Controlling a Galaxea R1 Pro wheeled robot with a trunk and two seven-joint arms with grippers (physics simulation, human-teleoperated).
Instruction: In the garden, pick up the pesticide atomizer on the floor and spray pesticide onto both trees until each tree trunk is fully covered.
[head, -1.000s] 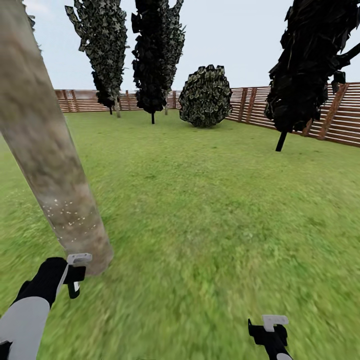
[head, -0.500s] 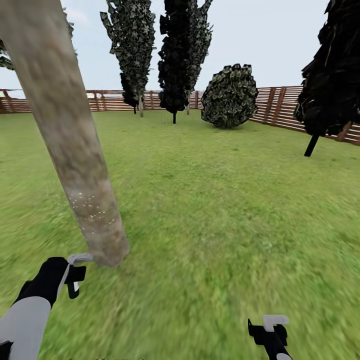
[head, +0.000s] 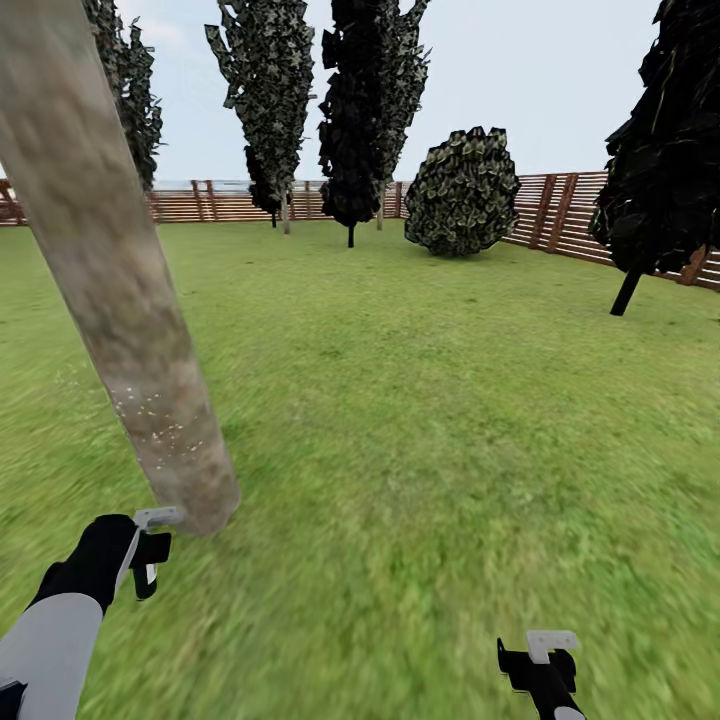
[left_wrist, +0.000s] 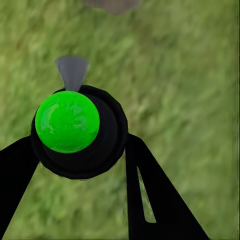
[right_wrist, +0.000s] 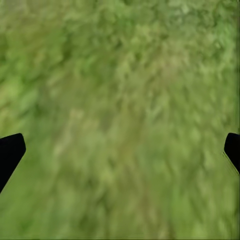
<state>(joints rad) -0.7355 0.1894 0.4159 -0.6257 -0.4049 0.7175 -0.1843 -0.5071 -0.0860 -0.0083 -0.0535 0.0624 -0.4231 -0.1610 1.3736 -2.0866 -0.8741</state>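
Left gripper (left_wrist: 80, 165) is clamped on the pesticide atomizer (left_wrist: 75, 132), its two black fingers (left_wrist: 155, 195) pressed against either side of the black body; the bright green cap (left_wrist: 67, 121) faces the wrist camera and the grey nozzle (left_wrist: 72, 71) juts ahead over the lawn (left_wrist: 180, 90); in the head view the same gripper (head: 150, 560) sits low at the robot's left, with the gripper's own pale piece (head: 160, 517) just beside the foot of the near tree trunk (head: 120, 330).

Trunk condition: beige-grey and mottled, leaning across that view; a scatter of pale specks (head: 155, 425) shows on its lower part, judged to be spray deposit; the bark above them looks bare, so coverage appears partial.

Right gripper (right_wrist: 120, 150) is spread wide, holding nothing, with only grass between its tips; it hangs low at the robot's right (head: 540, 665).

Surroundings: dark conifers (head: 365, 110), a round shrub (head: 462, 192) and a slatted fence (head: 560, 215) stand well apart across the lawn; a second pale trunk cannot be made out.

Step in hand, by judgement: spraying the first trunk; next move calls for aiming the nozzle squarely at the bark and working higher.
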